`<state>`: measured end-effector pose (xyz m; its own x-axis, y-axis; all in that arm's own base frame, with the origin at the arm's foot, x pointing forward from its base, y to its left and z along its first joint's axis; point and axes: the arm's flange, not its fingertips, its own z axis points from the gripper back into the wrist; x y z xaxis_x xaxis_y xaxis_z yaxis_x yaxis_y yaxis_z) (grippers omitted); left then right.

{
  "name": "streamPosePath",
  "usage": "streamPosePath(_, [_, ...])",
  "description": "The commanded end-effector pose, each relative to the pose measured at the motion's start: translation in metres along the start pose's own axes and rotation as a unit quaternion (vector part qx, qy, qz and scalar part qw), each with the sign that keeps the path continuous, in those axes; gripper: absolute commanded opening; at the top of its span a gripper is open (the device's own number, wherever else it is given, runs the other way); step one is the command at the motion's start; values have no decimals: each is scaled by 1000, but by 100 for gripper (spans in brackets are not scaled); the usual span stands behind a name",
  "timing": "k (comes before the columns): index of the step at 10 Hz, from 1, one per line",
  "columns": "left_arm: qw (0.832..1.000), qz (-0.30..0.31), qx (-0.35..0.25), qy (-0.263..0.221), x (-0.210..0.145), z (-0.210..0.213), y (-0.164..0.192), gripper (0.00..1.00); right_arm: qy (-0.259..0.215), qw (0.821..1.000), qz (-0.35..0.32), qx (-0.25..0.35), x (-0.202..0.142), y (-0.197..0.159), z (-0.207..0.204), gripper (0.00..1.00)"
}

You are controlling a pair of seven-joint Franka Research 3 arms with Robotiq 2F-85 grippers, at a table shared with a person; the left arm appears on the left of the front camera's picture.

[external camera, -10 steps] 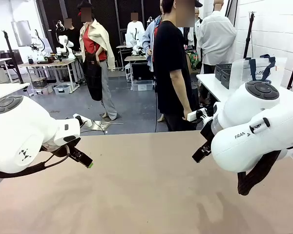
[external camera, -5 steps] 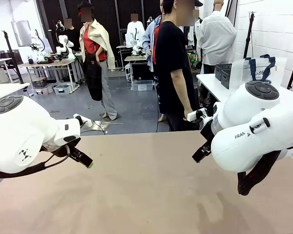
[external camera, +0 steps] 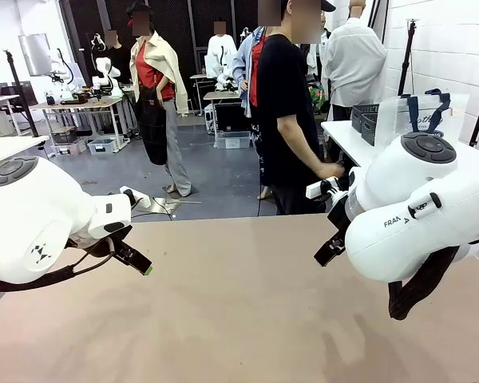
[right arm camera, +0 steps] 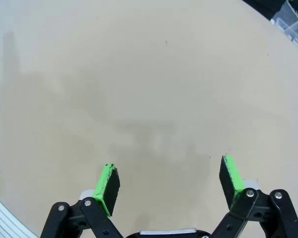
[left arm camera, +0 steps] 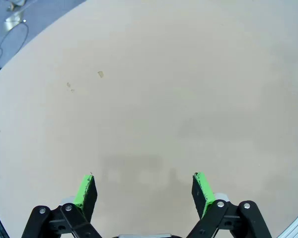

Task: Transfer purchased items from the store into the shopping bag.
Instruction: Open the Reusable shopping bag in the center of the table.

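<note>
Shopping bag (external camera: 416, 120) on white side table (external camera: 343, 137) far right; left pincer (left arm camera: 144, 191), right pincer (right arm camera: 170, 186) spread over tan tabletop (external camera: 239, 319).

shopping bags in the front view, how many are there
1. The shopping bag stands on the white side table at far right, beside a dark basket; the right arm hides its base, so others may sit behind.

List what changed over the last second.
The person in black leaned right, moving a hand toward the white side table. Nothing was grasped or released. Both arms stayed still, left end effector and right end effector open; the shopping bag did not move.
</note>
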<state>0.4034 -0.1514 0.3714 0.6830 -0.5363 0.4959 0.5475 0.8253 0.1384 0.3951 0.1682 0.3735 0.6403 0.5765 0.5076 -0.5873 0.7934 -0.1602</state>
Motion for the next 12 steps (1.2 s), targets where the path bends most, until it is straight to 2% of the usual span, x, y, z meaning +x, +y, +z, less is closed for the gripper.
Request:
streamPosePath(1, [1000,1,0,0,0,0,1,100,0,1000,0,0,0,0,0,100])
streamPosePath(12, [1000,1,0,0,0,0,1,100,0,1000,0,0,0,0,0,100])
